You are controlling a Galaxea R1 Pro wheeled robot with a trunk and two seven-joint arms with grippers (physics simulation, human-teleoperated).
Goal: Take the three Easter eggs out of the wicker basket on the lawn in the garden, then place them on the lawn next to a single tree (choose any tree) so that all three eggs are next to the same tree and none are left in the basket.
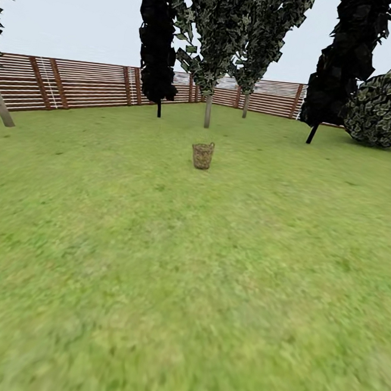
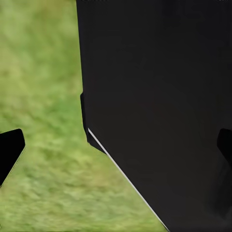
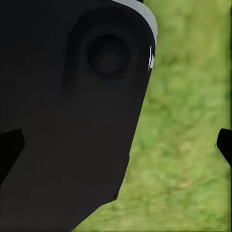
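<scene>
Basket out on the grass, robot well back from it.

Both wrist views show a dark robot body over grass, with the left gripper (image 2: 116,145) and right gripper (image 3: 116,145) spread wide, nothing between the fingertips. Farther off, the wicker basket (image 1: 202,155) stands upright on the lawn (image 1: 186,290) (its contents too small to tell), near a pale-trunked tree (image 1: 208,110) before the fence (image 1: 81,83).
</scene>
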